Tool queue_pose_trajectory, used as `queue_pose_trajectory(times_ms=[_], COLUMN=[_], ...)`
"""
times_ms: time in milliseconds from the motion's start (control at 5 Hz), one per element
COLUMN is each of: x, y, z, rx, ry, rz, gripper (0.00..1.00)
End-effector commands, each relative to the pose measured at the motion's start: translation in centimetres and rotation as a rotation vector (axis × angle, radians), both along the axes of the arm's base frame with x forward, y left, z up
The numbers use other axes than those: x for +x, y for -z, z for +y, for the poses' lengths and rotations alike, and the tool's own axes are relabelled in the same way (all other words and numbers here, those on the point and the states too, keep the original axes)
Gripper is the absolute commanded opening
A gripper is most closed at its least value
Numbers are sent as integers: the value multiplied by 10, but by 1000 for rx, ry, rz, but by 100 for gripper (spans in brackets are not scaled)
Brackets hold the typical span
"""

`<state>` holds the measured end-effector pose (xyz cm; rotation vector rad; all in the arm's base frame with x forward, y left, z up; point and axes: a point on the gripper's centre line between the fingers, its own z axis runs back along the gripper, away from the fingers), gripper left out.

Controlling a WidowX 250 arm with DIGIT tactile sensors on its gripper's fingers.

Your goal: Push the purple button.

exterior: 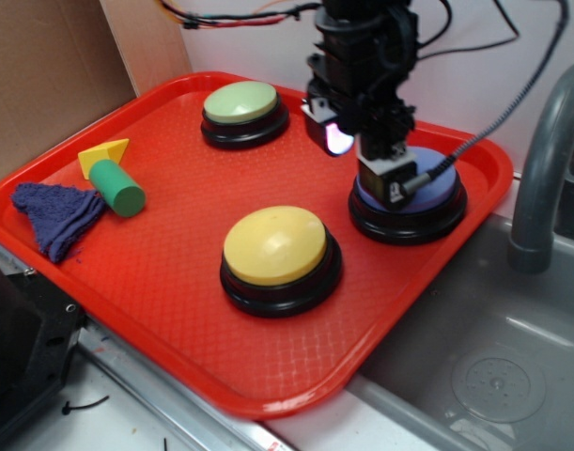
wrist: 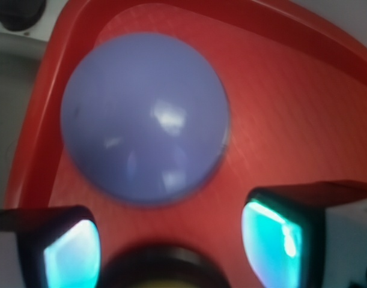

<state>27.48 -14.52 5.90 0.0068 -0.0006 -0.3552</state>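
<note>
So we've got the jaws (wrist: 171,240) spread apart with nothing between them, the two fingertips (wrist: 72,252) glowing teal at the bottom corners of the wrist view. Right ahead of them sits the purple button (wrist: 144,117), its dome filling much of the upper left of that view, a bit left of the midline between the jaws. From the exterior camera the gripper (exterior: 388,183) looks like it's only partly over the purple button (exterior: 437,193), low down at the dome, though we can't really tell whether it's touching or just shy of it. So the whole thing comes down to going straight down, maybe nudging slightly toward the dome's centre first. It's round, so no long axis to worry about. It sits at the back right of the red tray (exterior: 174,254); the yellow button (exterior: 275,246) and the green button (exterior: 241,101) are well apart from it.
</note>
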Motion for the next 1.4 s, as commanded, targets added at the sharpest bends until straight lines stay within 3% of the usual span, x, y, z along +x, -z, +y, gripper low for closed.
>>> queue_pose_trajectory(times_ms=[0, 400, 800, 1200], x=[17, 11, -1, -11], y=[-7, -3, -33, -56], z=[-13, -11, -3, 1], rx=[-13, -7, -16, -19], ry=[34, 32, 4, -3], rz=[-40, -31, -106, -145], gripper=[100, 100, 100, 100])
